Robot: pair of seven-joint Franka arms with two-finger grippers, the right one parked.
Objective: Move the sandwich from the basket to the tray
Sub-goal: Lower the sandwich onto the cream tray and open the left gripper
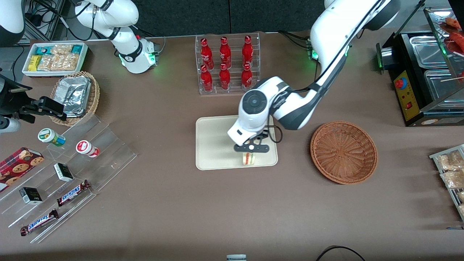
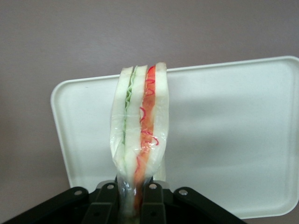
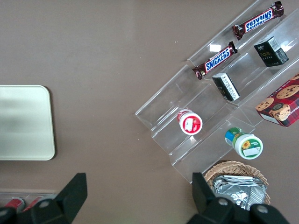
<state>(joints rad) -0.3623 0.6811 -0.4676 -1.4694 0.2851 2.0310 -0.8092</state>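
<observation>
The sandwich (image 1: 248,158) (image 2: 140,140), a wrapped wedge of white bread with green and red-orange layers, hangs pinched between the fingers of my left gripper (image 1: 251,151) (image 2: 132,198). The gripper is shut on its narrow end. It hovers over the cream tray (image 1: 214,145) (image 2: 233,140), above the tray's edge nearest the front camera. Whether the sandwich touches the tray I cannot tell. The reddish-brown wicker basket (image 1: 343,151) stands beside the tray, toward the working arm's end of the table, with nothing in it.
A clear rack of red bottles (image 1: 227,63) stands farther from the front camera than the tray. A clear stepped display (image 1: 69,174) with snack bars, cups and boxes, a tan basket of foil packets (image 1: 77,97) and a white snack box (image 1: 54,58) lie toward the parked arm's end.
</observation>
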